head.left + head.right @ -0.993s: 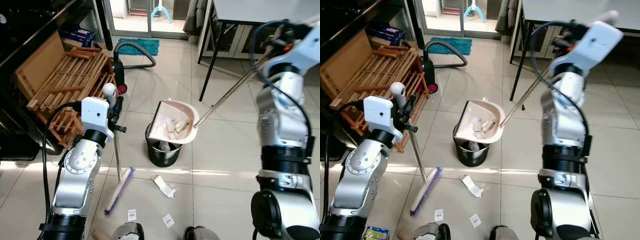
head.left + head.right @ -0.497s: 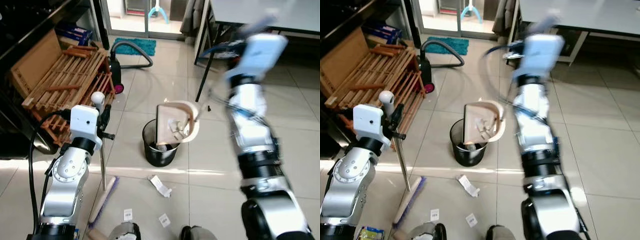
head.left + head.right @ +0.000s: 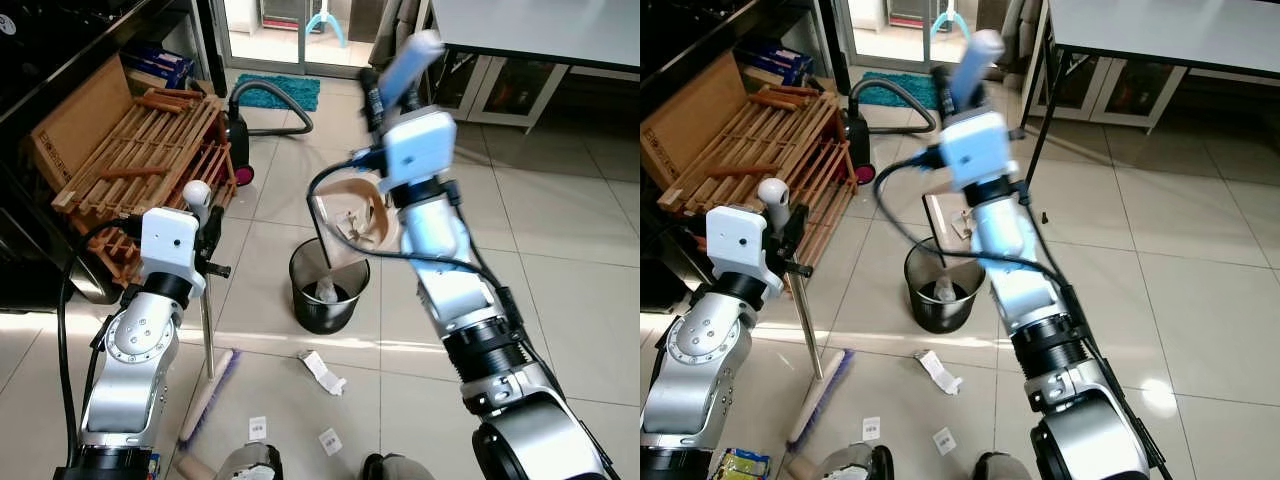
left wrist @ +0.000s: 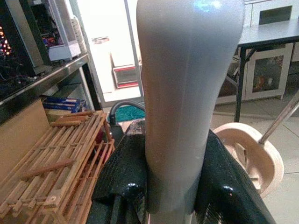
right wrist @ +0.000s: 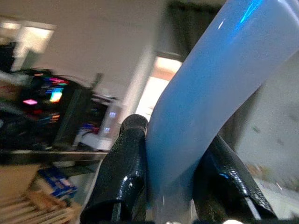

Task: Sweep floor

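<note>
Dustpan (image 3: pixel 360 215) tipped steeply above the black bin (image 3: pixel 328 285), open face still turned up and sideways, front lip toward the bin's mouth, paper scraps clinging inside the pan and more lying in the bin. Pale blue dustpan handle (image 3: pixel 978 58) rising up and back from the pan, clamped between the two black fingers of the right gripper (image 5: pixel 175 175), arm reaching forward over the bin.

Broom (image 3: pixel 208 400) standing to the left of the bin, purple bristle head resting on the tiled floor (image 3: pixel 560 260), metal pole running up to a grey grip. Left gripper (image 4: pixel 170 186) clenched around that grip just under its rounded white top, pole held nearly upright.

Crumpled paper scrap (image 3: pixel 325 371) lying on the tiles just in front of the bin, two small paper tags (image 3: pixel 329 440) nearer the robot's feet, apart from the broom head.

Slatted wooden rack (image 3: pixel 150 150) leaning against a cardboard sheet at far left, beside a dark shelf unit. Vacuum cleaner (image 3: pixel 240 150) with its grey hose curling behind the rack, teal mat (image 3: pixel 285 92) by the glass door beyond. Dark-legged table (image 3: pixel 1160 40) at the far right, white cabinets under it.
</note>
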Tool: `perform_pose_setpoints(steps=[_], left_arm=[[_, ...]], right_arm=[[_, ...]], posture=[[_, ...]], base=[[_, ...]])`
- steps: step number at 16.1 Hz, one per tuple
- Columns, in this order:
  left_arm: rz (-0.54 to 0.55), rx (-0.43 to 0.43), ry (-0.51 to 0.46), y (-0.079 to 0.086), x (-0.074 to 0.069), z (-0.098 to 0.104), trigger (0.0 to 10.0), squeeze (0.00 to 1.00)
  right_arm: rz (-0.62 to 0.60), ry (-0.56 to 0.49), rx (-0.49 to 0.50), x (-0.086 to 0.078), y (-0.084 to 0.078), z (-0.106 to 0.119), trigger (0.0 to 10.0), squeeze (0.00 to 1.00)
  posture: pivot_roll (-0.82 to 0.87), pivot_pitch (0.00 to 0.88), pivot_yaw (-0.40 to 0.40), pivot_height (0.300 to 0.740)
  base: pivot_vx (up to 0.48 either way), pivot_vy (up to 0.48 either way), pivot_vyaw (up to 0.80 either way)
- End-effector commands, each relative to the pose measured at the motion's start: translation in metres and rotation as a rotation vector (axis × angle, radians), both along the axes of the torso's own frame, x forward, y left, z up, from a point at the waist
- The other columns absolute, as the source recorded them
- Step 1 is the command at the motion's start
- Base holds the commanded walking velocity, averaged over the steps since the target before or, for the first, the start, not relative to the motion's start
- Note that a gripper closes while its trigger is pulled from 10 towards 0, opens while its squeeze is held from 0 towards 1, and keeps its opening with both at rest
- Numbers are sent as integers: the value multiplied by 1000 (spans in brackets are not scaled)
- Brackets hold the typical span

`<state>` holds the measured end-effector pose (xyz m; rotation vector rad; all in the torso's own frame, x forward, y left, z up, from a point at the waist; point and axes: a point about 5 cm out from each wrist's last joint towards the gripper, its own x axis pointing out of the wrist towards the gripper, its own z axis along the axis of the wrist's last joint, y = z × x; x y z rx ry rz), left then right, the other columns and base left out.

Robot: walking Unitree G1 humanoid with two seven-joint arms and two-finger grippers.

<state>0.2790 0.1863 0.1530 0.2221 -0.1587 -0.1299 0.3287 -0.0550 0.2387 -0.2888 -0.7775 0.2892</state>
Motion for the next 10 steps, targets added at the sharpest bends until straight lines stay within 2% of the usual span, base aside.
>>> perform_pose_setpoints(steps=[1, 2, 5, 7, 10], left_arm=[[-16, 20, -37, -3, 2, 9, 10000, 0], [-15, 21, -38, -2, 2, 9, 10000, 0], [-8, 22, -42, -1, 3, 11, 10000, 0], [-13, 23, -41, -1, 4, 11, 10000, 0], [-27, 23, -34, -5, 7, 9, 10000, 0]], right_arm=[[54, -74, -55, -8, 10, 4, 10000, 0], [97, -73, -83, -14, 19, -3, 10000, 0], [172, -96, -119, -25, 31, -10, 10000, 0], [226, -115, -189, -32, 40, -14, 10000, 0], [201, -143, -312, -30, 43, -17, 10000, 0]], posture=[[52, 109, -3, 740], [56, 104, -6, 740], [55, 105, -6, 740], [52, 101, -3, 740], [43, 90, 12, 740]], base=[[0, 0, 0], [0, 0, 0], [0, 0, 0], [0, 0, 0], [0, 0, 0]])
